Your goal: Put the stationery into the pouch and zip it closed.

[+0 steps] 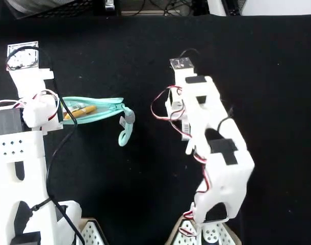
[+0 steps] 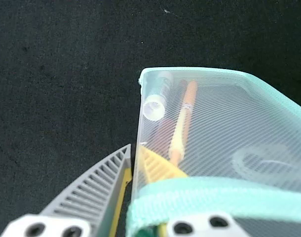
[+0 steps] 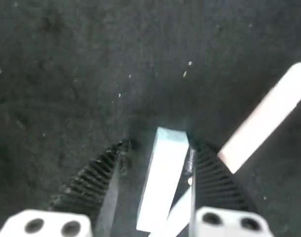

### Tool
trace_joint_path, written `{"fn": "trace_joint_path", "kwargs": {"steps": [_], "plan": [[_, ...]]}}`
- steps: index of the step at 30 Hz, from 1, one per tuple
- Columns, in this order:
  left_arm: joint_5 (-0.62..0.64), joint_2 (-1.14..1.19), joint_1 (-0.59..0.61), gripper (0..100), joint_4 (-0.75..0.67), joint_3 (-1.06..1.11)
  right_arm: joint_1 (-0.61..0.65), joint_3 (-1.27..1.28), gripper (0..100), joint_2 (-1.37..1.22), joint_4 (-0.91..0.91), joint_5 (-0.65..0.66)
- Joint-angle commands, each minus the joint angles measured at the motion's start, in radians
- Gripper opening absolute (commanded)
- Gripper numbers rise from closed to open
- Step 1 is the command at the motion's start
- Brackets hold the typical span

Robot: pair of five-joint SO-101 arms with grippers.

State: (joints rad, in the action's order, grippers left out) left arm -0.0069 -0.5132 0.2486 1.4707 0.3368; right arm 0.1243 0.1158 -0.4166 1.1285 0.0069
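Observation:
In the high view the translucent pouch (image 1: 97, 109) with teal trim lies left of centre, mouth toward the left arm. An orange pencil (image 1: 80, 112) lies inside. Its teal wrist loop (image 1: 125, 133) trails off the far end. My left gripper (image 2: 133, 163) is shut on the pouch (image 2: 224, 128) at its edge, one finger (image 2: 98, 190) outside the wall. Through the mesh I see the orange pencil (image 2: 182, 118) and a clear-capped tube (image 2: 155, 101). My right gripper (image 3: 158, 148) is open low over the cloth, straddling a pale blue block (image 3: 163, 182) that touches one finger. A pinkish-white stick (image 3: 266, 116) lies beside it.
Black cloth (image 1: 257, 61) covers the table. The right arm's white body (image 1: 211, 138) stands right of centre and hides what lies under it. The left arm's body (image 1: 18, 168) fills the near left corner. Bare cloth lies between the arms and at the far right.

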Motion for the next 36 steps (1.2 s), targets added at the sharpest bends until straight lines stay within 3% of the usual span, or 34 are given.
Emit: {"fn": "trace_joint_path", "kwargs": {"steps": [1, 8, 15, 26, 36], "plan": [[0.002, 0.02, -0.001, 3, -0.011, 0.054, 0.008, -0.088, 13.7, -0.015, 0.005, -0.002], [0.0, 0.02, -0.001, 3, -0.011, 0.054, 0.011, -0.091, 0.9, -0.016, -0.002, -0.002], [0.0, 0.02, -0.001, 3, -0.011, 0.054, 0.015, -0.045, 1.2, 0.061, 0.028, -0.002], [0.005, 0.02, -0.005, 3, -0.011, 0.054, 0.087, 0.194, 1.2, 0.656, 0.02, -0.002], [0.005, 0.02, -0.007, 3, -0.011, 0.054, 0.316, 0.271, 1.3, 1.267, 0.018, -0.002]]}}
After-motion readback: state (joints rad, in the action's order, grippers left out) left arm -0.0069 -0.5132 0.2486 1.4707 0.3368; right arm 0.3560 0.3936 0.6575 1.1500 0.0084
